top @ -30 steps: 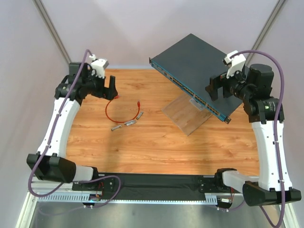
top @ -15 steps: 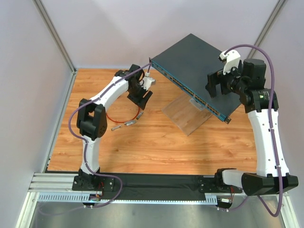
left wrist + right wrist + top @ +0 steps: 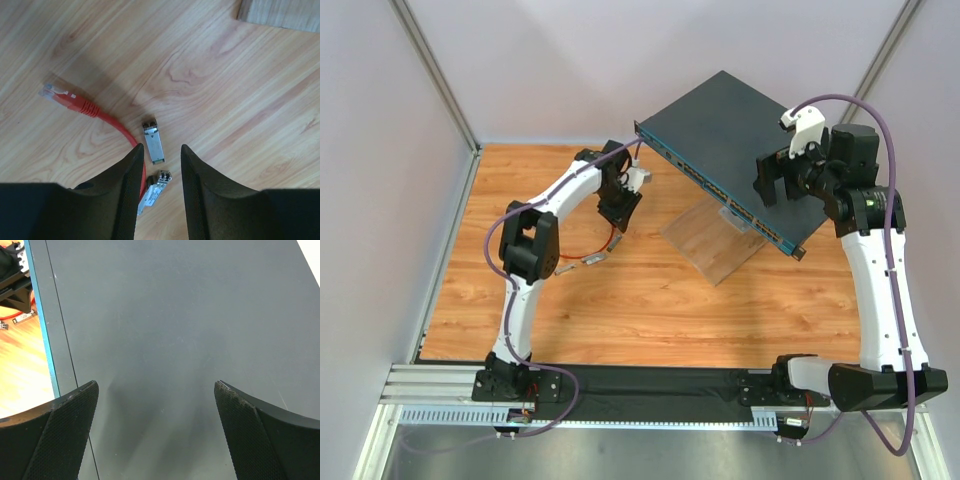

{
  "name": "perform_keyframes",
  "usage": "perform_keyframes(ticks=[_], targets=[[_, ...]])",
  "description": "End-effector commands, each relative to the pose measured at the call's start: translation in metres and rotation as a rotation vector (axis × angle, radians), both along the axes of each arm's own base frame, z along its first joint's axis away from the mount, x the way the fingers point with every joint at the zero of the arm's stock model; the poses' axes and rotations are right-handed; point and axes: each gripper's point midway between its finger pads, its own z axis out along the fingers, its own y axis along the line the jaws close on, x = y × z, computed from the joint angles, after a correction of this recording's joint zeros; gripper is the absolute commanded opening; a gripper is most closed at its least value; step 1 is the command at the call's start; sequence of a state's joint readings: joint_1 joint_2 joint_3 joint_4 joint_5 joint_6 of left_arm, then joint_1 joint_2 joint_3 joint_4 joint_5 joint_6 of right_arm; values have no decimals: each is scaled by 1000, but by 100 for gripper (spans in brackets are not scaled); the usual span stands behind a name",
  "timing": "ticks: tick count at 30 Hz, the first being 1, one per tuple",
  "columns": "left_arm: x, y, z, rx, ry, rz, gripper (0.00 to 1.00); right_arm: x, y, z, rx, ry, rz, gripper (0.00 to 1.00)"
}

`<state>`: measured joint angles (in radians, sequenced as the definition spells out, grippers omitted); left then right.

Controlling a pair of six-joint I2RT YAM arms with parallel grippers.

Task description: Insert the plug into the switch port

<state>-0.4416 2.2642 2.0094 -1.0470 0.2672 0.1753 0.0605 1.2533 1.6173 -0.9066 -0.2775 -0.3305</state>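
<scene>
Left gripper with fingers partly apart, gripping nothing, above the wooden table; the red plug lies at the frame's left. Right gripper gapes wide, empty, over the switch; its switch port row is only faintly discernible

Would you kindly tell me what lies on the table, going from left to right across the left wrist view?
the plug → upper grey metal stub → wooden board
</scene>
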Motion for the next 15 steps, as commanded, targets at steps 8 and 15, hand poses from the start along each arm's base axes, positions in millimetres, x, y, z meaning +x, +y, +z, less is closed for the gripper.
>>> perform_keyframes(ticks=[8, 15], targets=[[-5, -5, -20, 27, 78, 10, 45, -6, -4, 13, -21, -34, -8, 100], [-11, 5, -42, 95, 111, 17, 44, -7, -3, 17, -18, -40, -4, 100]])
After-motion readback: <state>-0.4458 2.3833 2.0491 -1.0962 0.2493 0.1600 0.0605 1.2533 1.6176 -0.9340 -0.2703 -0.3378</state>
